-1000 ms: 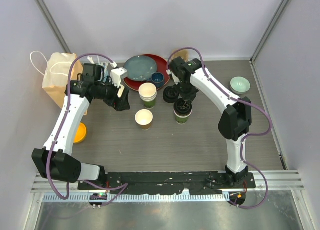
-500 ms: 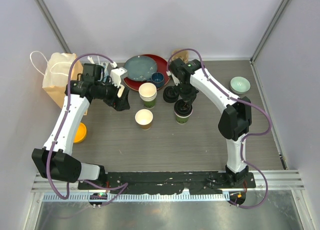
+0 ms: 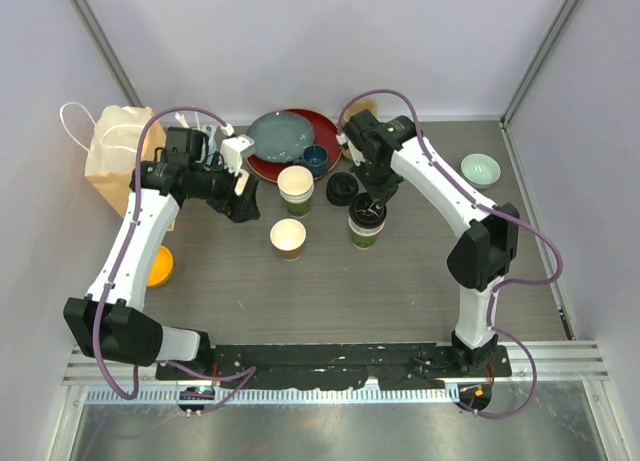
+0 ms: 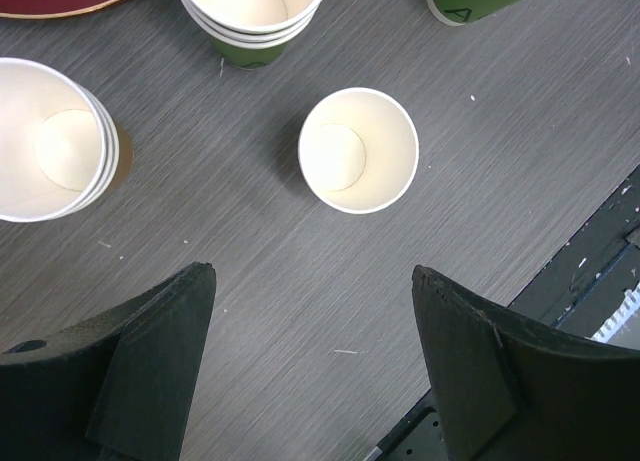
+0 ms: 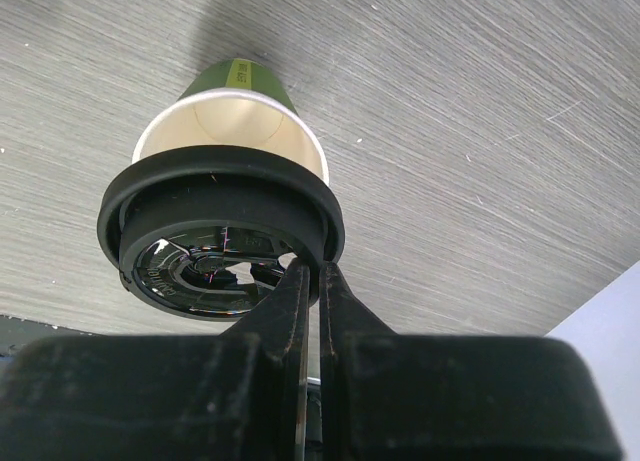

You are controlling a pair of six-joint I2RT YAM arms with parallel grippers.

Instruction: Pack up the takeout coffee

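Right wrist cam gives me what top can't: right gripper (image 5: 312, 271) pinching lid (image 5: 200, 243) by its rim, partly over the upright green cup (image 5: 243, 80), mouth up. Left gripper (image 4: 312, 273) spread wide up to the left of upright brown cup (image 4: 358, 151).

You have two single cups, a green-sided cup (image 3: 364, 237) and a brown-sided cup (image 3: 288, 238); two nested stacks, a green stack (image 4: 250, 11) and a brown stack (image 4: 50, 141); one paper bag (image 3: 112, 161).

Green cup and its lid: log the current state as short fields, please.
green cup: upright, mouth partly uncovered
lid: black, tilted over the cup's mouth, not seated
right gripper: shut on the lid's rim
left gripper: open, holding nothing
brown cup: upright, no lid, to the right of the left gripper
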